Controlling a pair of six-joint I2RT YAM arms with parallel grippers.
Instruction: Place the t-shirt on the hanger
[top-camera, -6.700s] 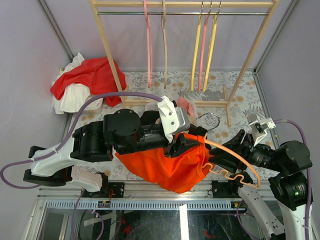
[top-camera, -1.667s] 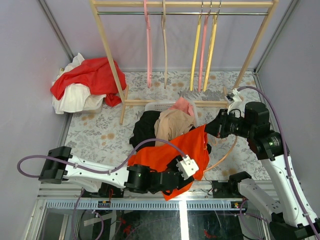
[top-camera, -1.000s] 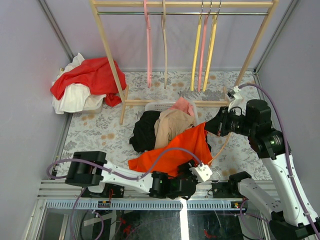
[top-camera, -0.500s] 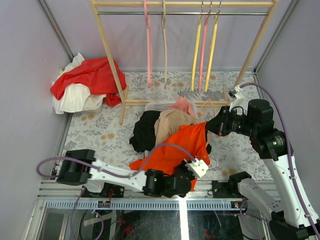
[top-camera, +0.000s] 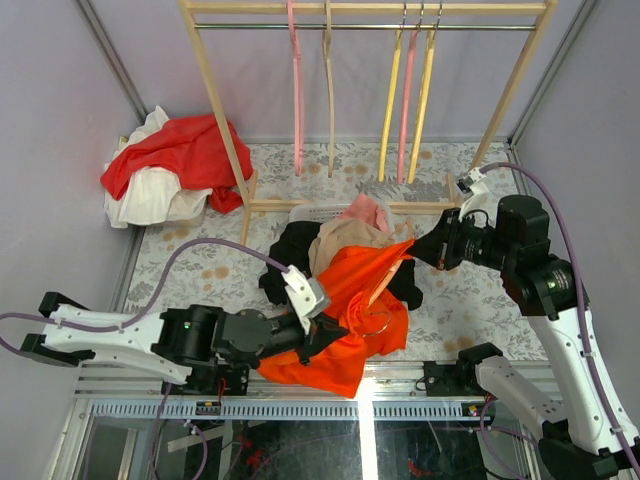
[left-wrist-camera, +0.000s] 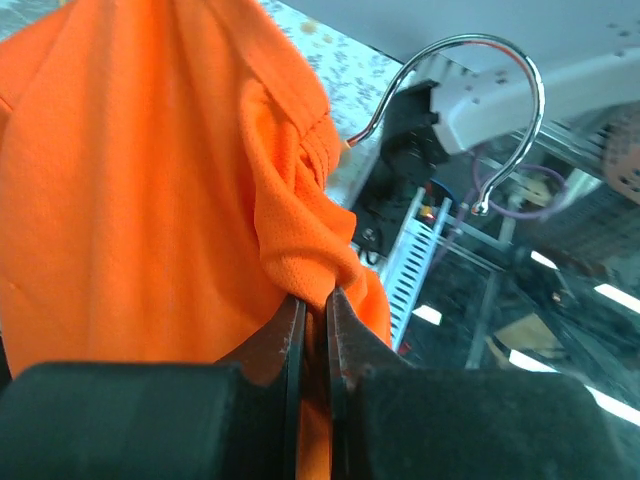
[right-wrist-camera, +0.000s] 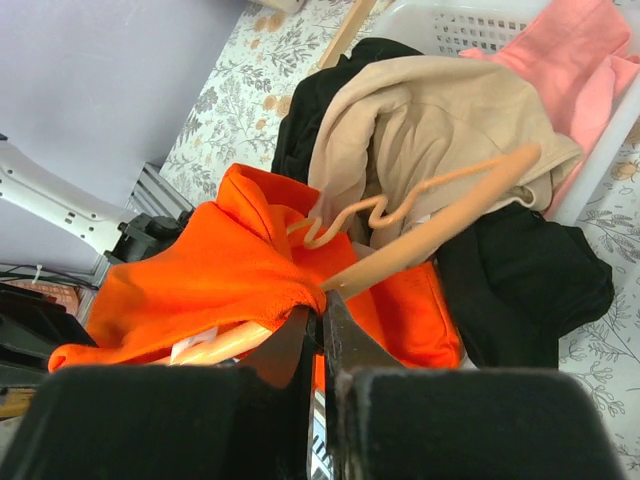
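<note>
left gripper (left-wrist-camera: 312, 300) clamps the t-shirt (left-wrist-camera: 150, 160), right gripper (right-wrist-camera: 318, 315) pinches the hanger (right-wrist-camera: 420, 230); hook (left-wrist-camera: 470, 38) pokes out, one hanger arm uncovered, roughly halfway

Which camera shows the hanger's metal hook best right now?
Left wrist: the silver hook curves clear of the t-shirt, sharp against the background. Top view shows it only as a tiny loop on the orange cloth. Right wrist shows the peach hanger but no hook.
</note>
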